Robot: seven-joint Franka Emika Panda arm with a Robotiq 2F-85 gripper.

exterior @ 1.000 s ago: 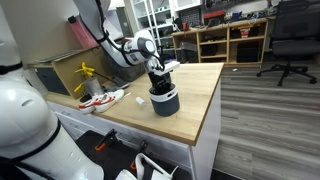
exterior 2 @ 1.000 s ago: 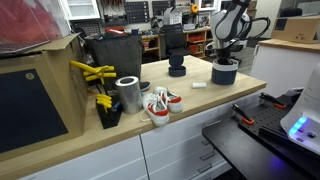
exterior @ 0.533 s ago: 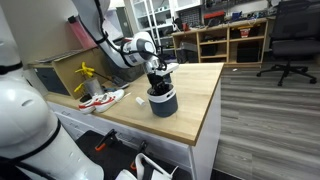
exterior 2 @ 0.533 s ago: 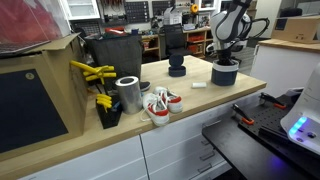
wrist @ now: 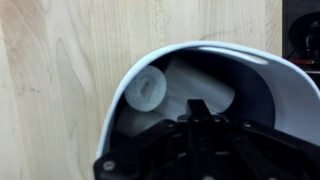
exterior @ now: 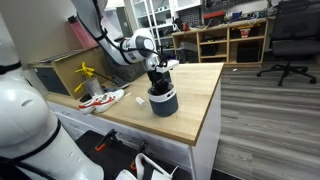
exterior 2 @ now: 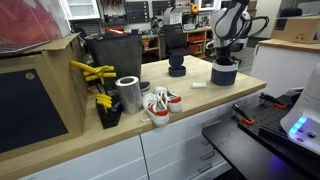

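A dark round bowl stands on the wooden tabletop, close to its end edge. My gripper hangs straight down with its fingers dipped into the bowl's mouth. In the wrist view the bowl's pale rim curves around my gripper, whose jaws stand shut together. A white roll-like object lies inside the bowl, just to the side of the fingertips and apart from them. I see nothing pinched between the fingers.
A pair of white and red shoes, a metal can and yellow tools sit at the table's other end. A dark open case and a small white piece lie nearby. An office chair stands on the floor beyond.
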